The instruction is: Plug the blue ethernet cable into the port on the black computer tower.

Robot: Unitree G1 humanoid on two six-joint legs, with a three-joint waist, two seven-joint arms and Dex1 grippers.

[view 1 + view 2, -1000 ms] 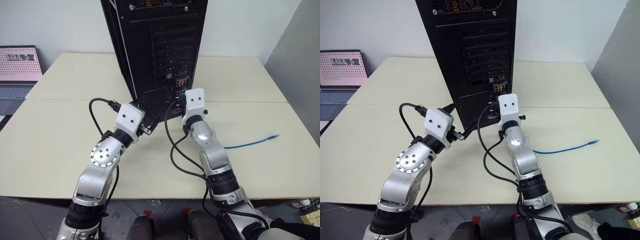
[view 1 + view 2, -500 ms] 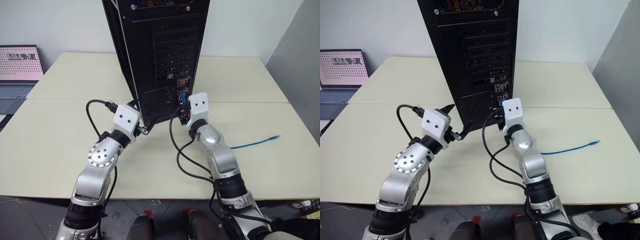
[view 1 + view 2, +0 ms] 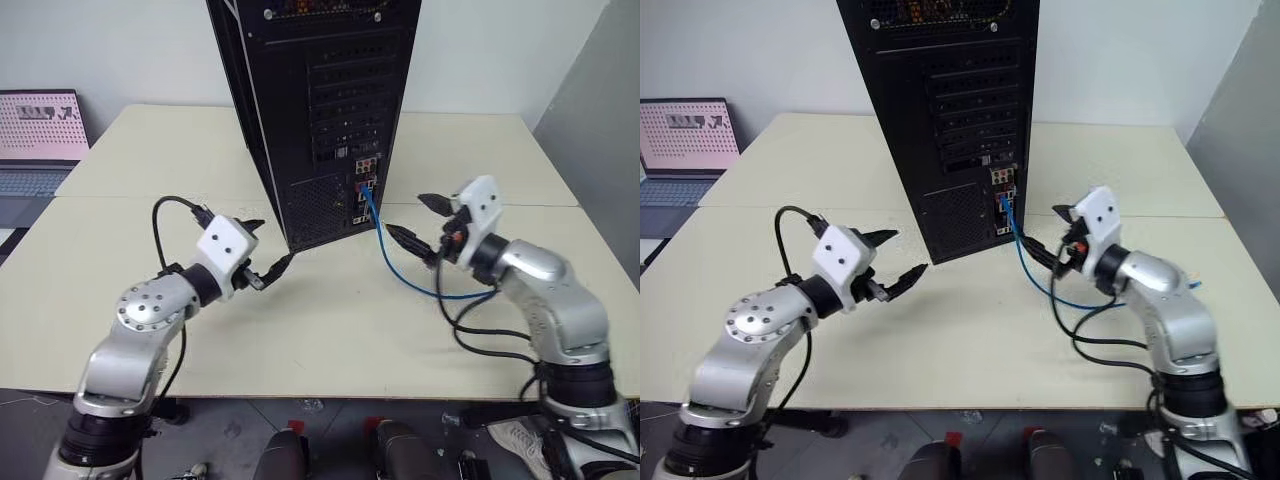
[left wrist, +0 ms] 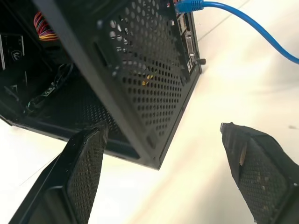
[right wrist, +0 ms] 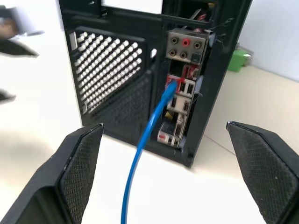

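Cable: the thin bright blue ethernet cable (image 5: 148,135) has one plug seated in the small squarish port (image 5: 172,83) on the rear panel of the tall black metal computer tower (image 3: 320,90); from there it droops to the worktop and runs toward the right edge.
Tower: stands upright near the middle of the pale beige worktop (image 3: 120,280), its perforated back facing the robot.
Right hand (image 3: 420,220): released, fingers spread wide, off to the right of the tower, apart from the cable.
Left hand (image 3: 895,255): released, fingers apart, empty, just beside the tower's lower left corner.
Laptop: a pink-screened laptop (image 3: 40,135) sits beyond the worktop's far left corner.
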